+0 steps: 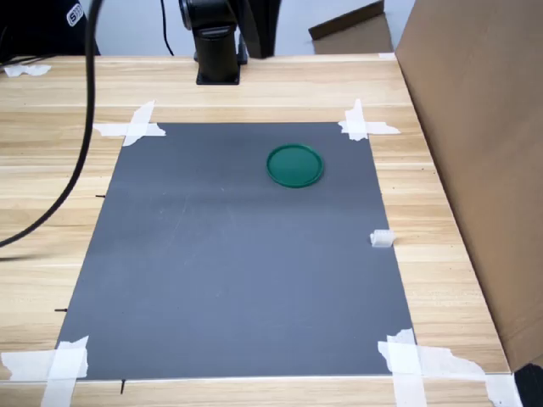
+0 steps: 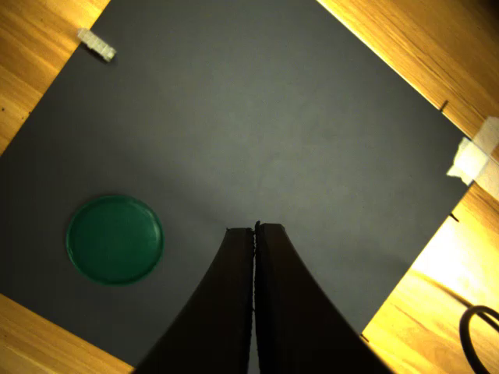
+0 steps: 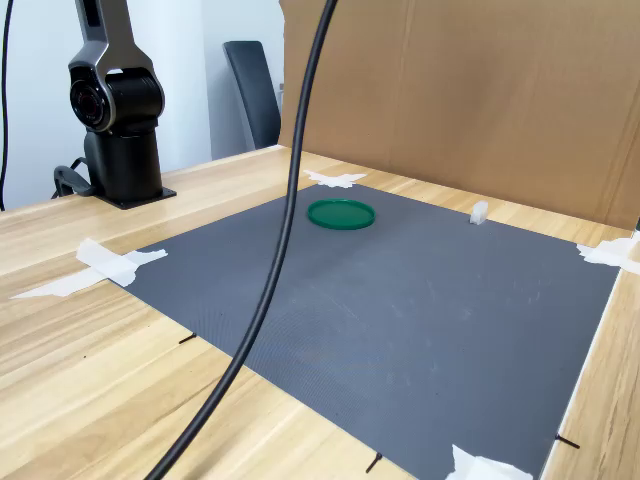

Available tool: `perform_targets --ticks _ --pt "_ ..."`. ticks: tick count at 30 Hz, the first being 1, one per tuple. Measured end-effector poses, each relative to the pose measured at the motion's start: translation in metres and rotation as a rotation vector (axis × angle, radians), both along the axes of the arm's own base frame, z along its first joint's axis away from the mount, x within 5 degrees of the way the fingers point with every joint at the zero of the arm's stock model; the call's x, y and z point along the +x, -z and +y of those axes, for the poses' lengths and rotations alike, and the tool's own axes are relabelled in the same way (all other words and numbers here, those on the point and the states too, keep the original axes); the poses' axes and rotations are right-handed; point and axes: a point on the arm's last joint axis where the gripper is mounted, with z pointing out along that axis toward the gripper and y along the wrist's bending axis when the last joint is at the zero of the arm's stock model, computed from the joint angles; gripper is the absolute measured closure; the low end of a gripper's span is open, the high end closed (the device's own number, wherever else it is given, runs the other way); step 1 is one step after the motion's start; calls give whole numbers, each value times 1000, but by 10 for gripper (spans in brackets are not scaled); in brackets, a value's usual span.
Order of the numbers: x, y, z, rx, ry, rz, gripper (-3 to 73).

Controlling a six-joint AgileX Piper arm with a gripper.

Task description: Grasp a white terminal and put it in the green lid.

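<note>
Terminal [image 1: 383, 239] is seen at the mat's [image 1: 229, 254] edge, at about 4 o'clock from the lid [image 1: 294, 165] in the first exterior view. Gripper [image 2: 256, 227] jaws are pressed together, empty. Terminal is judged light, rigid, slippery; its long flat sides should be pinched.

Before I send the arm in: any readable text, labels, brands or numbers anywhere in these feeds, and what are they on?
White lettering on a dark object at the top left corner of the first exterior view: cut off by the frame edge and too blurred to read.
Green lid: no marking visible.
White terminal: too small to show any marking.
Grey mat, tape strips, cardboard panel, robot base: no text visible.
</note>
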Motion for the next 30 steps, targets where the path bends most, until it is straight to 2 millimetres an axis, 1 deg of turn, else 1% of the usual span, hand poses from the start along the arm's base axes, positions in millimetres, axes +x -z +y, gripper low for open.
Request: perform_targets --ticks 3,5,6,7,8,10,12,14,17,18,19,21,25,28,30 --pt "2 6 13 -41 -49 6 723" --pt "2 4 16 -45 -59 -2 723" --pt "3 1 19 -45 -66 -12 723" --pt "7 -10 24 -27 -76 -50 723" --pt "11 -16 26 -19 -88 -73 723" --pt "16 -22 29 -10 -106 -94 723" --pt "20 -23 31 -5 -117 -99 723" --pt "23 -18 45 -56 -174 -102 723" --pt "21 -15 57 -79 -207 -102 723" --pt "19 -13 66 -80 -227 -96 723" --pt "18 -11 71 -77 -234 -92 723" --pt "17 -9 76 -67 -236 -82 723" --pt "21 -4 78 -66 -231 -68 723" --pt "30 9 84 -74 -222 -31 723" --pt "33 13 85 -75 -215 -20 723"
